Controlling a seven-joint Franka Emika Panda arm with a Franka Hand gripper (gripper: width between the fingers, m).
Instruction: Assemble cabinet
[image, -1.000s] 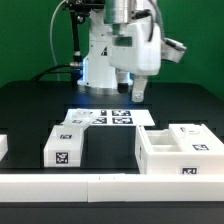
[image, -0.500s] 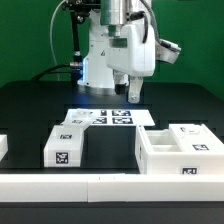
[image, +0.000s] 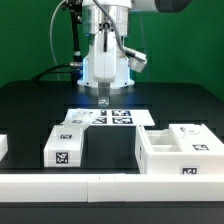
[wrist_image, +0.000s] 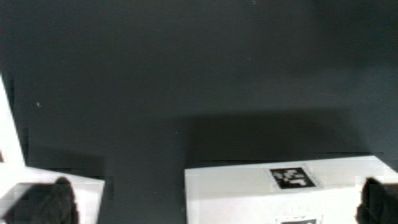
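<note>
The hand (image: 103, 98) hangs over the back of the black bench (image: 30, 110), near the marker board (image: 105, 117), with its fingertips (wrist_image: 45, 205) spread wide and gripping nothing. The cabinet (image: 160, 160) sits on the bench at the exterior view's right, open side up, well apart from the hand. The wrist view shows a white tagged piece (wrist_image: 249, 200); which one it is cannot be told

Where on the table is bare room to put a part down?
Bare black table lies at the exterior view's left of the marker board, and at the view's right behind the cabinet box. Crowded: the front, white block to box, along the rail.
</note>
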